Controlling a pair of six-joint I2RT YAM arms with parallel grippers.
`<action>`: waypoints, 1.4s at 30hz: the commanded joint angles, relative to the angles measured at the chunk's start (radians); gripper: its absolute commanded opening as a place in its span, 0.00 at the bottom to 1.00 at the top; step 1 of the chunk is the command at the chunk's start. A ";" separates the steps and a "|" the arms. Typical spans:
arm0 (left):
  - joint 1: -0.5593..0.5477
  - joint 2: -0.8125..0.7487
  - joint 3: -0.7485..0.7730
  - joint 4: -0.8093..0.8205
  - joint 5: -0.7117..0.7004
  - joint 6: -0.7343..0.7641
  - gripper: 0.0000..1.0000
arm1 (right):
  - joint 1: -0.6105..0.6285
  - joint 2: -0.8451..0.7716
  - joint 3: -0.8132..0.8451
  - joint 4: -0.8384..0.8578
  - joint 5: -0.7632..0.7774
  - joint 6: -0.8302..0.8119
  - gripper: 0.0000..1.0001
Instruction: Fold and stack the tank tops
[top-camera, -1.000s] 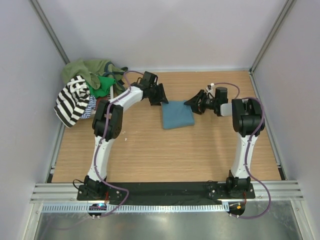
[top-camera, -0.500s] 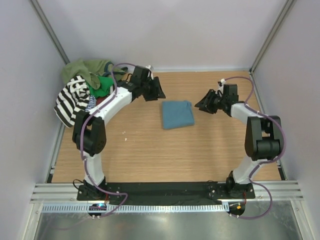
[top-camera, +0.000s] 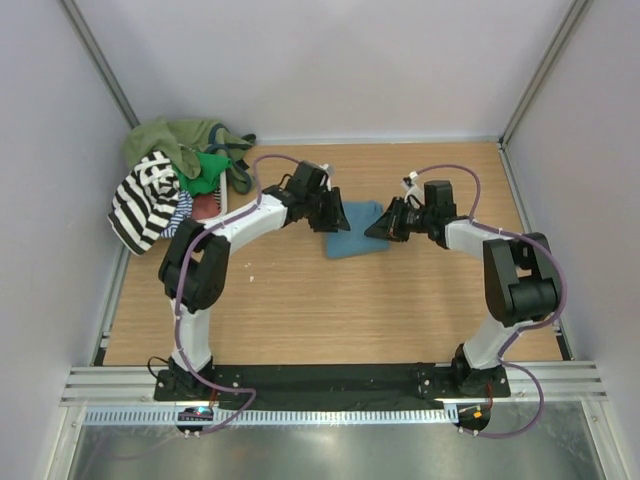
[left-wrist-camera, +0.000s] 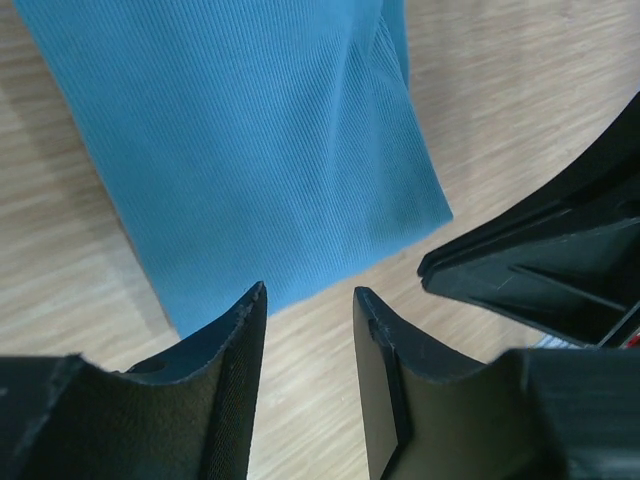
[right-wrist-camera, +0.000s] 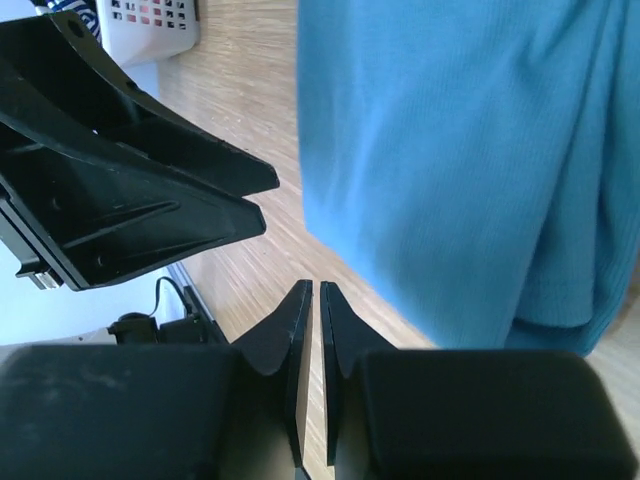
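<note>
The teal-blue tank top (top-camera: 350, 242) lies folded into a small rectangle in the middle of the table. My left gripper (top-camera: 338, 215) hovers over its left edge, open, with only bare wood between the fingers (left-wrist-camera: 308, 295); the teal cloth (left-wrist-camera: 250, 140) lies just beyond the tips. From the right, my right gripper (top-camera: 372, 229) reaches to the top's near right edge. Its jaws (right-wrist-camera: 313, 288) are shut to a thin slit with nothing in them, beside the teal cloth (right-wrist-camera: 450, 150). The black-and-white striped tank top (top-camera: 145, 200) hangs at the heap's left.
A heap of tops fills the back left corner: olive (top-camera: 165, 140), green (top-camera: 208, 168), thin navy-striped (top-camera: 180, 215). A white object (top-camera: 208, 205) sits by the heap. Grey walls stand close on three sides. The two grippers face each other a short way apart.
Both arms swung out from the teal top and have come back in to its edges. The right gripper has shut from wide open. The left jaws have narrowed a little.
</note>
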 joint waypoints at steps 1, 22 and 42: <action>0.005 0.075 0.082 0.052 0.012 0.006 0.40 | -0.015 0.097 -0.006 0.136 -0.065 0.059 0.13; -0.008 0.019 0.058 0.060 0.015 0.027 0.40 | -0.135 0.101 0.046 0.106 -0.022 0.109 0.04; -0.074 0.082 -0.157 0.447 0.075 -0.174 0.26 | -0.046 0.498 0.434 0.209 -0.068 0.302 0.03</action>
